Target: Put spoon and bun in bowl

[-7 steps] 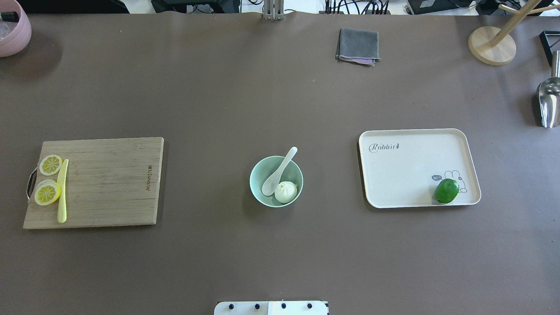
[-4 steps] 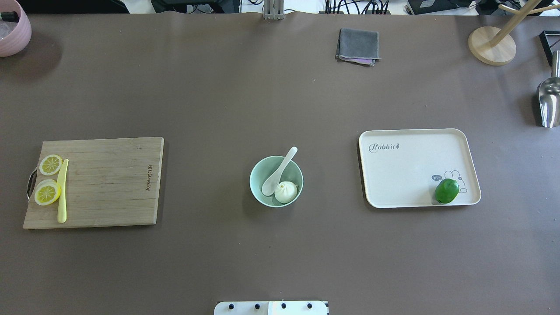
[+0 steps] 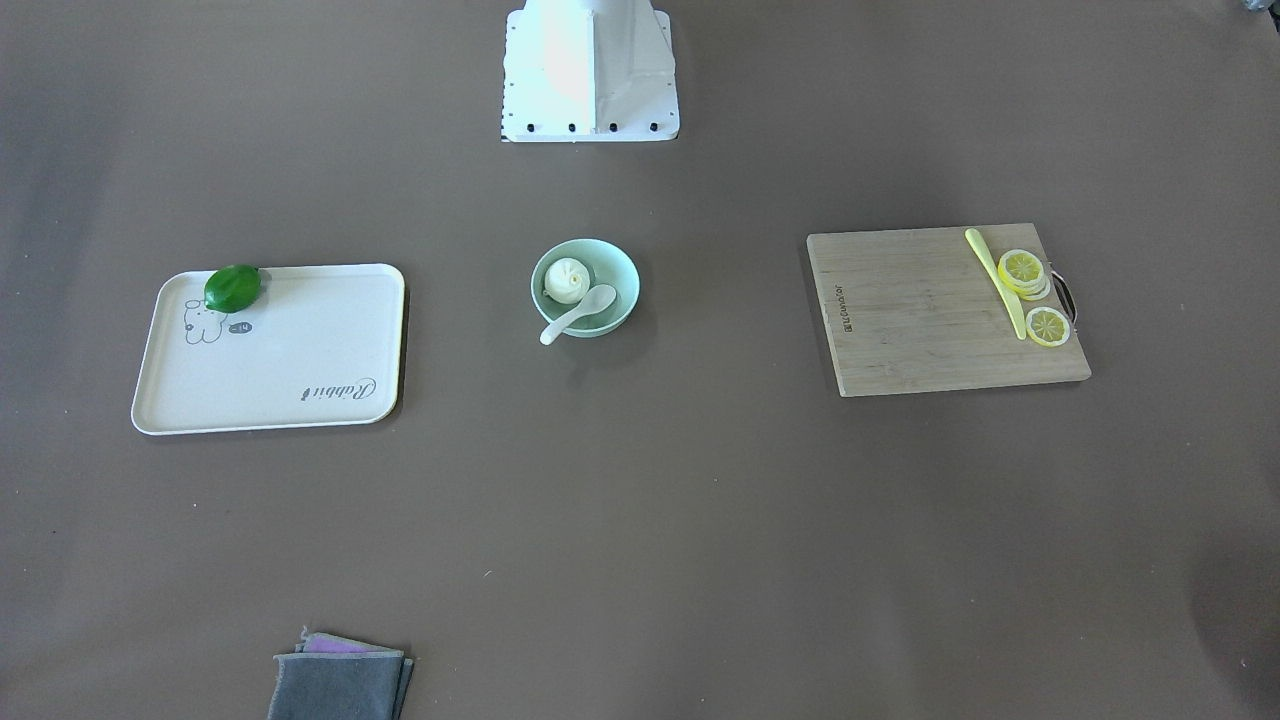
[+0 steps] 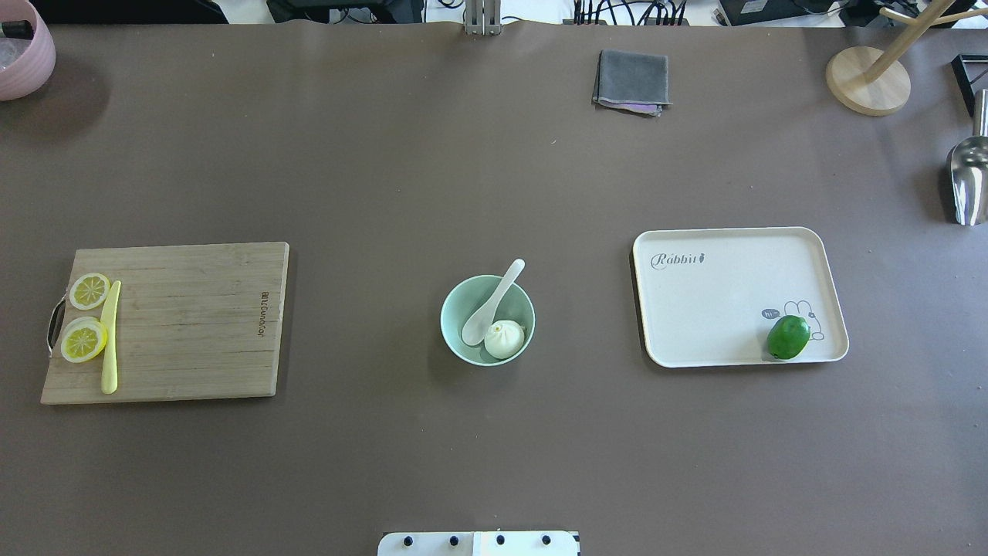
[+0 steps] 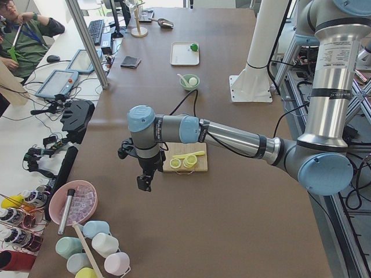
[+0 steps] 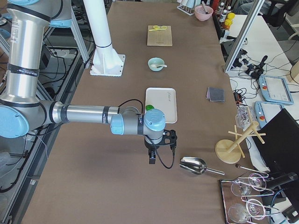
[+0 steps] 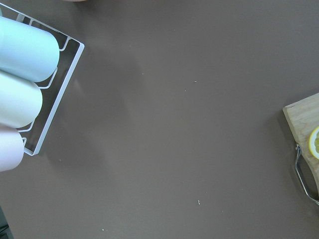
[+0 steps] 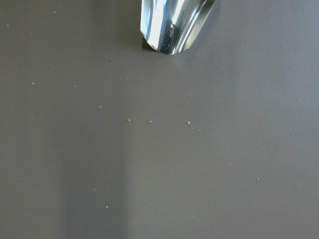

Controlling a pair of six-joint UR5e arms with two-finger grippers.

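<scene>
Left gripper (image 5: 143, 184): we see it only in the left side view, hanging over the table well apart from the bowl (image 4: 454, 307), out past the cutting board (image 4: 193, 320) on the robot's left. We cannot tell whether its fingers are apart or together.
Right gripper (image 6: 152, 160): we see it only in the right side view, pointing down over the table well apart from the bowl, out past the tray (image 4: 718, 301) on the robot's right and near the metal scoop (image 4: 969, 181). We cannot tell its finger state either.
Bowl: upright on the brown table, between the cutting board and the tray, in front of the robot's base.
Spoon (image 4: 494, 301): scoop down inside the bowl, handle leaning on the far rim and sticking out over it.
Bun (image 4: 504, 339): inside the bowl on the robot-near side, knot up, touching the spoon's scoop.
Cutting board: well apart from the bowl on the robot's left. We note lemon slices (image 4: 89, 291) and a yellow knife (image 4: 110, 340) along the edge farthest from the bowl.
Tray: well apart from the bowl on the robot's right, with 1 green lime (image 4: 788, 337) in its near corner away from the bowl.
Grey cloth (image 4: 631, 81): folded at the far edge of the table, beyond the bowl and to its right.
Right wrist view: we log only the metal scoop's open mouth over bare table.
</scene>
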